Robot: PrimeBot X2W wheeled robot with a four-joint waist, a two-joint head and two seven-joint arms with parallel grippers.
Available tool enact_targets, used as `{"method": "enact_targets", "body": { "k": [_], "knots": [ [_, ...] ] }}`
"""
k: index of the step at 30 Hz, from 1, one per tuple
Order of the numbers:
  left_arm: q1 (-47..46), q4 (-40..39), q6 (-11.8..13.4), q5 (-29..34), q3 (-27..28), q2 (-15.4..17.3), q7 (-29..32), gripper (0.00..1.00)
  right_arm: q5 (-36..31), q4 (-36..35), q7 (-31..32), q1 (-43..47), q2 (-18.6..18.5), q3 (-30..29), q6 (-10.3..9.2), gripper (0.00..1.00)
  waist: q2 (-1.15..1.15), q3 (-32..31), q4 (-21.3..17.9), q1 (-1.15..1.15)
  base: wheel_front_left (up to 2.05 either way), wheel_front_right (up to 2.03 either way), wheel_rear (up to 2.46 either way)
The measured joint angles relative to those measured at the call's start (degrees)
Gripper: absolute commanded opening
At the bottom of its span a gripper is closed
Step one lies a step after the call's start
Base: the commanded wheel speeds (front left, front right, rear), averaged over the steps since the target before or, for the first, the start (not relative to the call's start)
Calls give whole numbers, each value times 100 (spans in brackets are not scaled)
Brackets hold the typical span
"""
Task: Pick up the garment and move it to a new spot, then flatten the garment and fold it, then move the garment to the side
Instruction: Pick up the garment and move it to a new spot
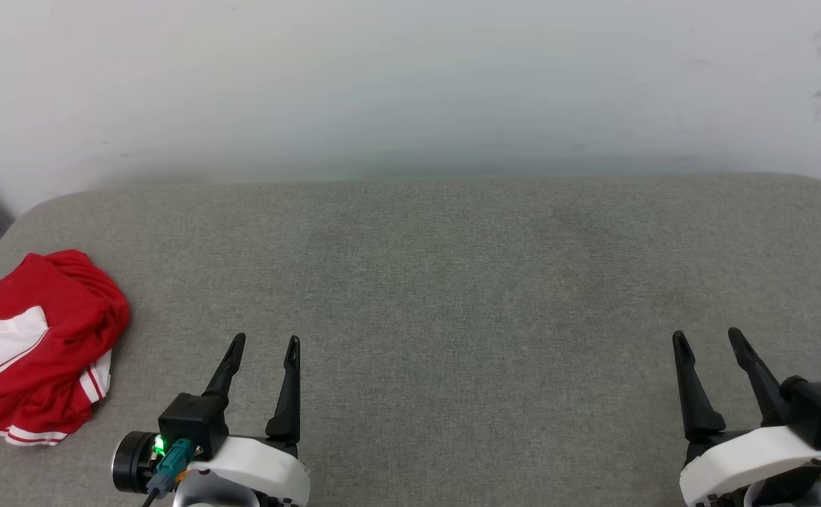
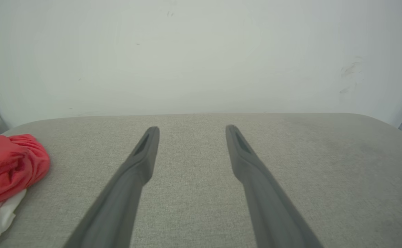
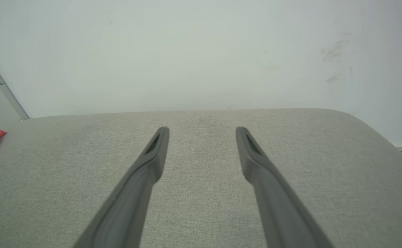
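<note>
Garment (image 1: 37, 345) — red and white, crumpled, lodged at the near left edge of the bench (image 1: 453, 282). Left tool (image 1: 266, 339) and right tool (image 1: 706, 333) — held wide, nothing gripped. Step judged: pick-up not begun; a leftward reach by the left tool is called for.

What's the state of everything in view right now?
garment: crumpled in a heap at the left edge of the surface, unfolded, nothing touching it.
left claw: open, empty, apart from the garment.
right claw: open, empty, far from the garment.
grey padded surface: flat and bare between the claws.
</note>
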Motion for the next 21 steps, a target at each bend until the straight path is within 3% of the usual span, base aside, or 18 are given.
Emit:
{"method": "enact_targets", "body": {
  "k": [10,21],
  "knots": [
    [-16,5,89,108,112,-1,-1,100,-75,-58,0,-6,-102,365,0,100,0,4,434,0,0,0,0],
    [29,-62,103,219,475,13,-1,100,-37,-66,-19,-61,-69,753,0,100,0,13,1320,0,0,0,0]
  ]
}}
